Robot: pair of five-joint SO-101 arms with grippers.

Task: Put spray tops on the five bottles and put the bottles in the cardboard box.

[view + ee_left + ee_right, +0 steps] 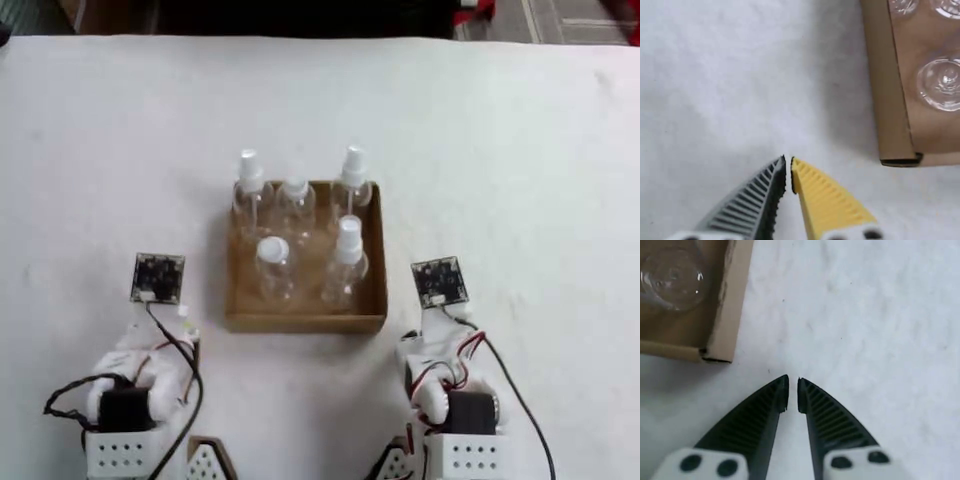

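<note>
The cardboard box stands at the table's middle with several clear bottles upright inside it. White spray tops show on the back-left bottle, the back-right bottle and the front-right bottle. Of the other two, the front-left one carries a short white cap and the back-middle one a white top whose shape I cannot make out. My left gripper is shut and empty over the cloth, beside the box wall. My right gripper is shut and empty near the box's front corner. A bottle shows inside that corner.
A white cloth covers the table. The left arm and right arm sit folded at the front edge, either side of the box. Dark floor lies beyond the far edge.
</note>
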